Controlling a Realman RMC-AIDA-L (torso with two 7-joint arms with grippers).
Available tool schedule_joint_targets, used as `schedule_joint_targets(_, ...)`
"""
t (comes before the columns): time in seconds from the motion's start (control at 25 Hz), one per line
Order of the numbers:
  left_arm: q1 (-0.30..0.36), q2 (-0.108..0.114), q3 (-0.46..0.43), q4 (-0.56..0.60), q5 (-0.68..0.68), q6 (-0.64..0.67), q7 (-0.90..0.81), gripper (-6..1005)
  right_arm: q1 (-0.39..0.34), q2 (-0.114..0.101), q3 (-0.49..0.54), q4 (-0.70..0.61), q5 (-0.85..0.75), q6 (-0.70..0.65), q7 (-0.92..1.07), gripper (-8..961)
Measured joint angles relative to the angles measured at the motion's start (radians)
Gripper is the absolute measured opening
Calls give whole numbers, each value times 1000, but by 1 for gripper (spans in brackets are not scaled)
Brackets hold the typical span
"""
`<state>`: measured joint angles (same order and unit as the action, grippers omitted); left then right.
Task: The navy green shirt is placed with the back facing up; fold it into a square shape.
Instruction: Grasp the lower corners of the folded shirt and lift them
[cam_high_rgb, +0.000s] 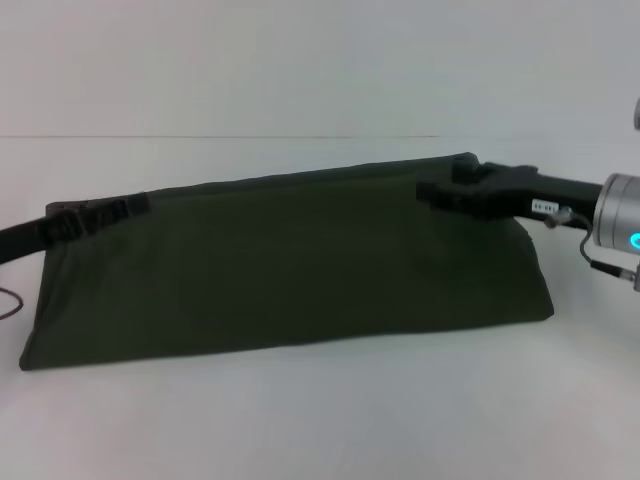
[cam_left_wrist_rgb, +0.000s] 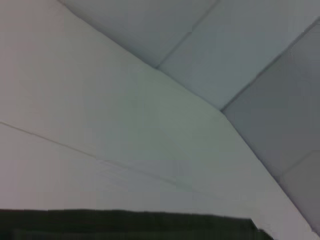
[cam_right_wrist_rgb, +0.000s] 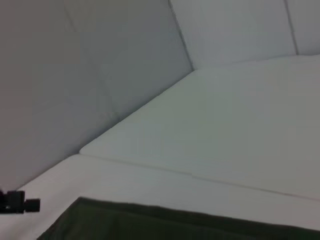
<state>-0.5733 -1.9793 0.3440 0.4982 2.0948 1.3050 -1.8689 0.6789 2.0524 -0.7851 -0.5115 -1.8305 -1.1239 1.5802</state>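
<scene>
Navy green shirt (cam_high_rgb: 290, 265) lies folded into a long band across the white desk (cam_high_rgb: 320, 420), plain side up. Left gripper (cam_high_rgb: 95, 215) sits at its far left corner, right gripper (cam_high_rgb: 455, 190) at its far right corner; the right one's jaws are open; whether the left one's are open or closed cannot be told.

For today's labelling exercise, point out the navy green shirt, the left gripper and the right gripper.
navy green shirt (cam_high_rgb: 290, 265): head view, middle of the folded cloth.
left gripper (cam_high_rgb: 100, 213): head view, black tip at the shirt's far left corner.
right gripper (cam_high_rgb: 450, 190): head view, black tip at the far right corner.
</scene>
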Motion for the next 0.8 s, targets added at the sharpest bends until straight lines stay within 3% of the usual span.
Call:
schedule_joint_targets(0.08, 18, 7, 38, 28, 0, 50, 4, 784, -16, -3, -37, -10, 0, -22, -19, 809)
schedule_joint_targets(0.28, 57, 9, 37, 84, -3, 143, -24, 784, -59, -1, -76, -36, 0, -40, -20, 810)
schedule_joint_targets(0.32, 73, 27, 41, 95, 1, 169, -96, 784, -67, -3, -76, -39, 0, -45, -11, 810)
schedule_joint_targets(0.44, 89, 46, 47, 104, 12, 188, -181, 783, -96, -12, -78, -55, 0, -83, 19, 810)
schedule_joint_targets(0.6, 104, 65, 48, 156, 128, 198, -353, 783, -132, -30, -78, -67, -6, -155, 23, 810)
schedule_joint_targets(0.8, 92, 73, 42, 178, 268, 175, -483, 783, -147, -32, -79, -71, -71, -260, -48, 810)
